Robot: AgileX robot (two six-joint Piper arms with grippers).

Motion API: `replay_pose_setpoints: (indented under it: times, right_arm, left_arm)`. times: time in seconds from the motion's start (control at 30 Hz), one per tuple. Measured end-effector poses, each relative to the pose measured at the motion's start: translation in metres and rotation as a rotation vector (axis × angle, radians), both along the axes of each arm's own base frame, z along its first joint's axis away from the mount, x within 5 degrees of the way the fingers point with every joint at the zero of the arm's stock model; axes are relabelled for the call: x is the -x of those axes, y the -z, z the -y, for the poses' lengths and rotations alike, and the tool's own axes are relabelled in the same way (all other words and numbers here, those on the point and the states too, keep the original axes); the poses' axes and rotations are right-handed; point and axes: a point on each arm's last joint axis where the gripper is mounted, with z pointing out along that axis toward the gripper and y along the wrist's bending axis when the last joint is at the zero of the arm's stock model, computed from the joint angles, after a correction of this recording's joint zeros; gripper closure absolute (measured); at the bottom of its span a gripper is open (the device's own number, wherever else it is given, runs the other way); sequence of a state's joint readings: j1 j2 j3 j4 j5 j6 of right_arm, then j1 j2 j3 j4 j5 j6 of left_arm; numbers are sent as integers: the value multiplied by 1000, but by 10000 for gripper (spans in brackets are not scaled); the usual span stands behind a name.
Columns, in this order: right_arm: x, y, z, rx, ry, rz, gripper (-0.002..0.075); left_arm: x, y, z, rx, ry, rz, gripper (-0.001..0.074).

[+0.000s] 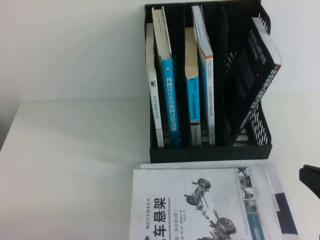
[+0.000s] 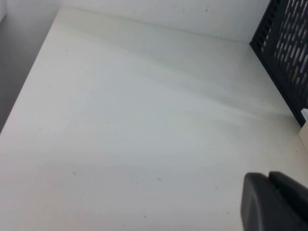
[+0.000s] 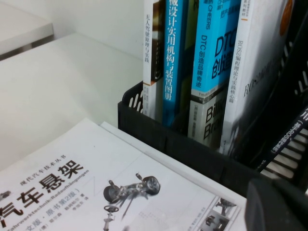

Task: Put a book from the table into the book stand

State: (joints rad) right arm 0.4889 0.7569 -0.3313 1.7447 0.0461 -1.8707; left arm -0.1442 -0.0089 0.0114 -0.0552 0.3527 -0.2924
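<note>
A white book (image 1: 200, 205) with a car-suspension drawing lies flat on the table at the front, just before the black book stand (image 1: 210, 152). It also shows in the right wrist view (image 3: 96, 178), with the stand's front wall (image 3: 192, 149) behind it. My right gripper (image 1: 311, 179) is at the right edge, beside the book, shut and empty; it shows in its wrist view (image 3: 279, 204). My left gripper (image 2: 276, 202) is shut and empty over bare table left of the stand (image 2: 284, 53); it is out of the high view.
The stand holds several upright books: a thin white one (image 1: 154, 100), a blue one (image 1: 167, 90), a blue-and-white one (image 1: 192, 95), a white one (image 1: 206, 80) and a black one (image 1: 255, 85) leaning in the right slot. White edges show under the flat book.
</note>
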Motion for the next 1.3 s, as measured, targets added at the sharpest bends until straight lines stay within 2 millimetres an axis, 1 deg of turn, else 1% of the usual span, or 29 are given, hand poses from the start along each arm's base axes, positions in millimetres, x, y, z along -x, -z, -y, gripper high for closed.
replay_pose_setpoints:
  times: [0.3,0.4,0.5,0.57,0.67,0.73,0.87,0.97,1.07,1.17,1.2,1.27,1.3]
  right_arm:
    - [0,0,0,-1,-4,0,729]
    - [2,-4,3,-14,7,22,729]
    - [11,-18,13,-62,38,108,729]
    - [21,-29,24,-96,88,192,729]
    - [42,-46,43,-141,189,341,729]
    - [56,-53,53,-161,262,428,729]
    - [81,-62,68,-200,368,563,729]
    - [92,-63,76,-228,437,614,729]
    - [96,-63,80,-260,472,616,729]
    - [96,-64,80,-278,468,621,729]
    - [96,-65,79,-284,449,626,729]
    - [97,-64,71,-201,361,640,729]
    - [97,-61,66,-166,317,616,729]
  left_arm:
    - [0,0,0,2,0,-2,738]
    - [0,0,0,2,0,-2,738]
    - [0,0,0,2,0,-2,738]
    - [0,0,0,2,0,-2,737]
    - [0,0,0,2,0,-2,738]
    - [0,0,0,2,0,-2,738]
    - [0,0,0,2,0,-2,738]
    - [0,0,0,2,0,0,738]
    - [0,0,0,3,0,-1,738]
    - [0,0,0,4,0,-1,738]
    - [0,0,0,4,0,-1,738]
    - [0,0,0,4,0,-1,738]
    - [0,0,0,4,0,-1,738]
